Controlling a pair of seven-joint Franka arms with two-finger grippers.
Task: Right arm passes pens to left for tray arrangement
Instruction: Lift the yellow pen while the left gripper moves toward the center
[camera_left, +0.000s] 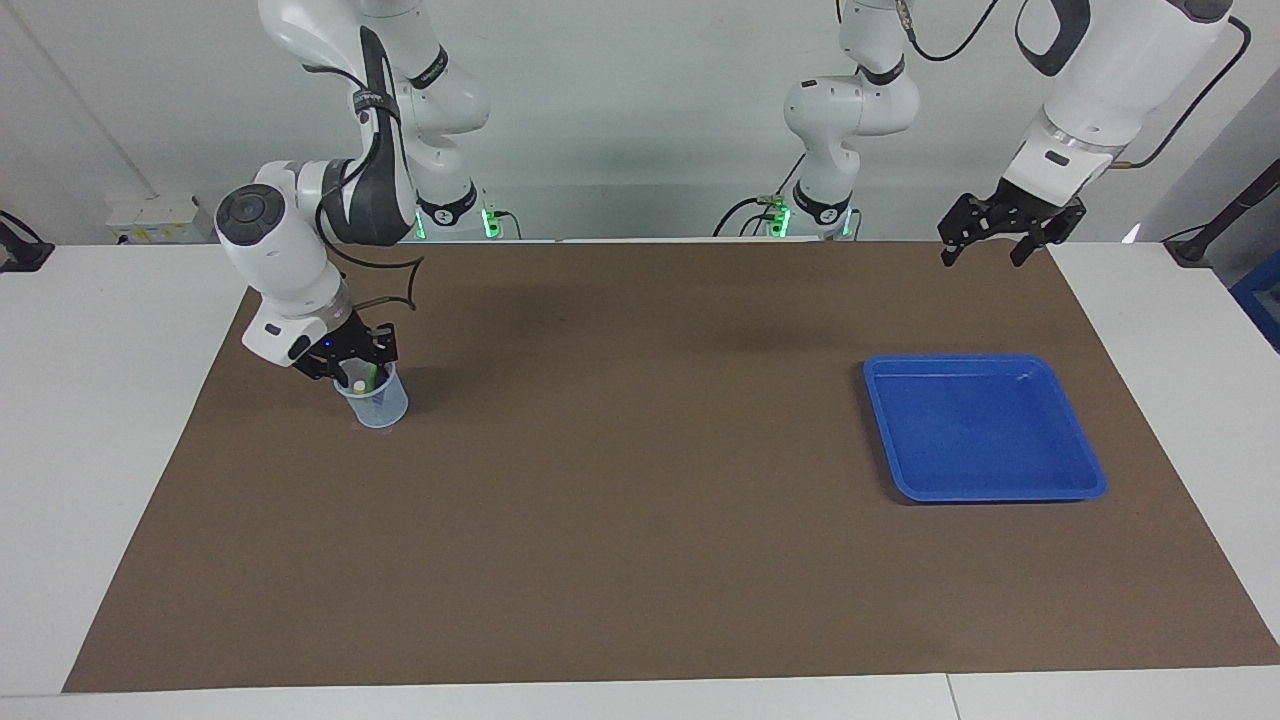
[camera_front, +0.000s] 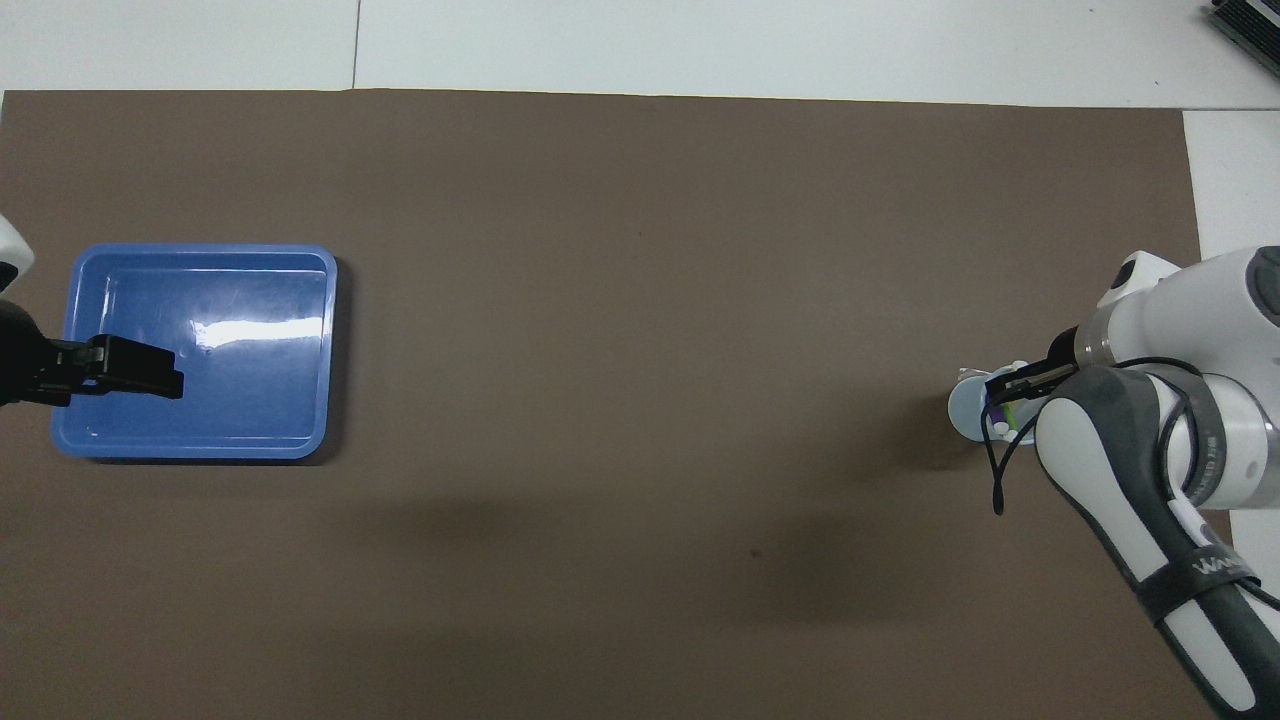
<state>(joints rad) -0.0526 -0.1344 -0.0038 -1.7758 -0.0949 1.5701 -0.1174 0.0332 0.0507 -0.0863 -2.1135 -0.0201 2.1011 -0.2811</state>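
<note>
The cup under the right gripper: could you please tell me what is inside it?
The cup holds pens standing upright: green, purple and whitish tips show. The right gripper at its rim covers most of them, so their number is unclear.

Tray (camera_left: 985, 428): toward left arm's end of the mat (camera_left: 640, 500). Cup (camera_left: 378, 400): toward right arm's end, pens (camera_left: 365, 380) standing inside.

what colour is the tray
Bright blue all over; the tray shows best in the facing view, where nothing covers it.
</note>
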